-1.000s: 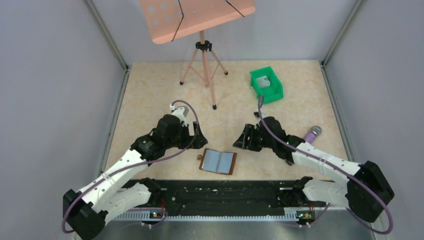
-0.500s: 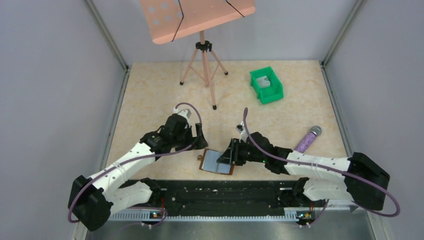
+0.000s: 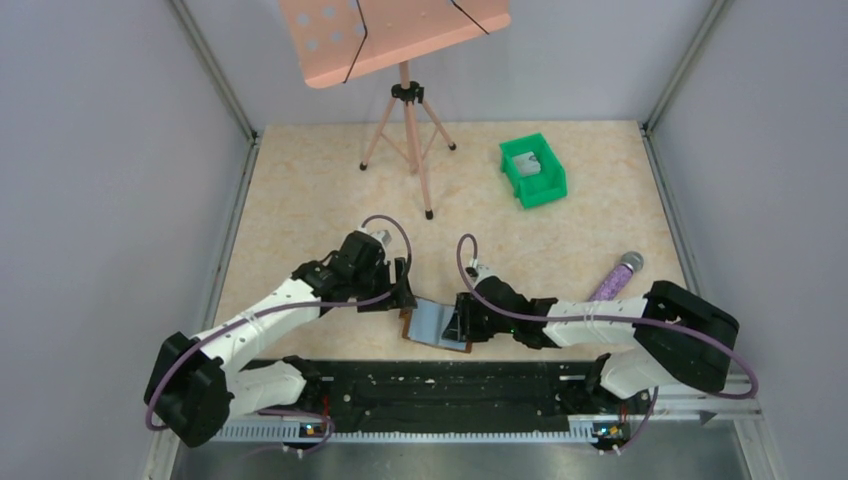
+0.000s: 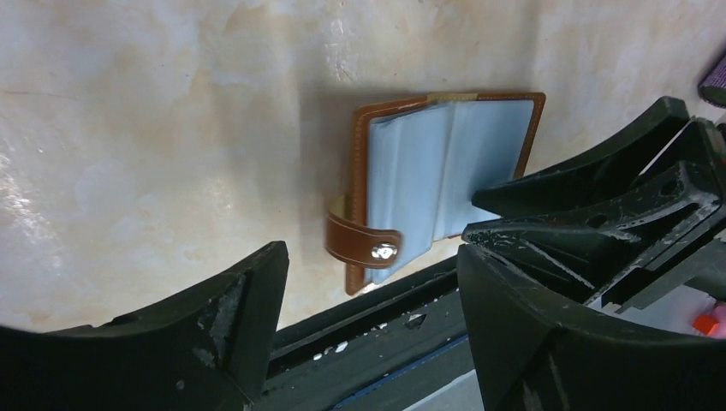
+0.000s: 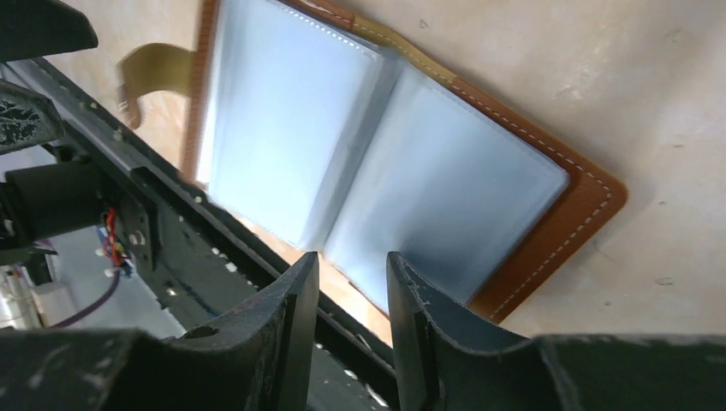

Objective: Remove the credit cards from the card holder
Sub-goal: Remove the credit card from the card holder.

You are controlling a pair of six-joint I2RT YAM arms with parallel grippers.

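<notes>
The card holder (image 3: 436, 322) lies open near the table's front edge: brown leather, two blue-grey inner panels, and a brown tab (image 4: 363, 241) with a snap. It also shows in the left wrist view (image 4: 445, 167) and the right wrist view (image 5: 377, 163). I cannot make out any credit cards in its panels. A light grey card (image 3: 529, 164) lies in the green bin (image 3: 548, 186). My left gripper (image 3: 400, 295) is open and empty, just above the holder's far left corner (image 4: 372, 257). My right gripper (image 3: 461, 323) is over the holder's right panel, its jaws a narrow gap apart and empty (image 5: 351, 267).
A pink music stand on a tripod (image 3: 405, 120) stands at the back. A purple microphone (image 3: 614, 276) lies to the right. A black rail (image 3: 440, 385) runs along the near edge just below the holder. Grey walls enclose the table.
Both arms have come in toward the card holder. The right gripper moved left and down onto its right panel. The left gripper moved down to its far left corner.
</notes>
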